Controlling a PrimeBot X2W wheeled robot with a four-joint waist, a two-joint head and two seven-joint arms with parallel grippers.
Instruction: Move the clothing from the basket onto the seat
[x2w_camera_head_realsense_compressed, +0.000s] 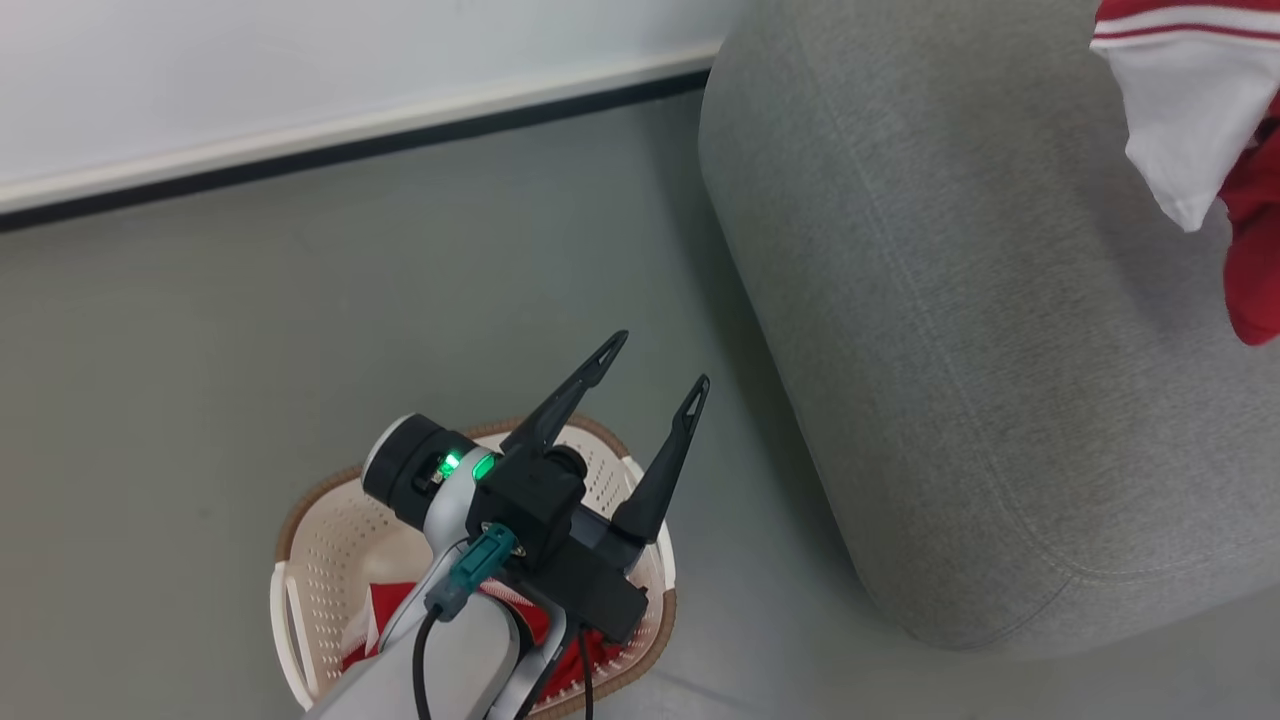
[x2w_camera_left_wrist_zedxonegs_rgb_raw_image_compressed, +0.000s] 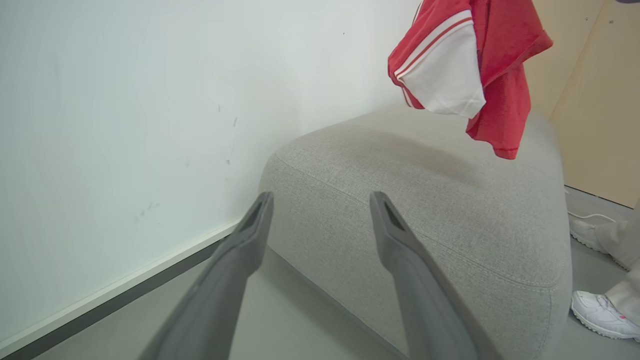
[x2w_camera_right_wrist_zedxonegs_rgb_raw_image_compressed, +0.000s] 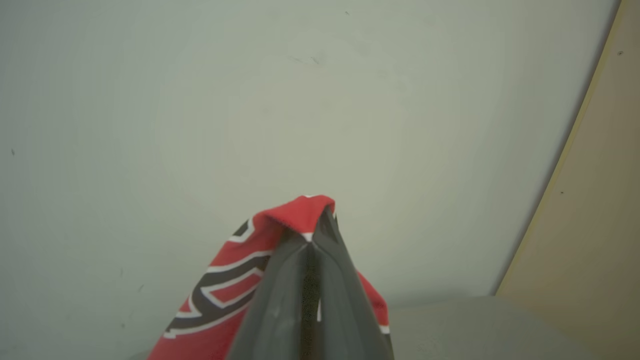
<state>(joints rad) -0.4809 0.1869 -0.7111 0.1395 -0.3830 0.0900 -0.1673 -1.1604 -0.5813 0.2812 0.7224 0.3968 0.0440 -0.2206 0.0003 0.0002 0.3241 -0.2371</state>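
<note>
A red jersey (x2w_camera_head_realsense_compressed: 1190, 130) with white lining and stripe trim hangs in the air over the grey seat (x2w_camera_head_realsense_compressed: 960, 330); the left wrist view shows the jersey (x2w_camera_left_wrist_zedxonegs_rgb_raw_image_compressed: 460, 70) above the seat (x2w_camera_left_wrist_zedxonegs_rgb_raw_image_compressed: 425, 200). My right gripper (x2w_camera_right_wrist_zedxonegs_rgb_raw_image_compressed: 315, 220) is shut on the jersey (x2w_camera_right_wrist_zedxonegs_rgb_raw_image_compressed: 225, 290), red cloth with dark lettering draped over its fingers. My left gripper (x2w_camera_head_realsense_compressed: 655, 372) stands open and empty above the cream basket (x2w_camera_head_realsense_compressed: 320, 560), fingers pointing toward the seat. More red clothing (x2w_camera_head_realsense_compressed: 395, 610) lies in the basket, partly hidden by my arm.
A white wall with a dark baseboard (x2w_camera_head_realsense_compressed: 330, 150) runs along the back. Grey floor (x2w_camera_head_realsense_compressed: 250, 350) lies between basket and seat. A person's white shoes (x2w_camera_left_wrist_zedxonegs_rgb_raw_image_compressed: 600, 312) stand at the seat's far side, beside a beige panel (x2w_camera_left_wrist_zedxonegs_rgb_raw_image_compressed: 600, 110).
</note>
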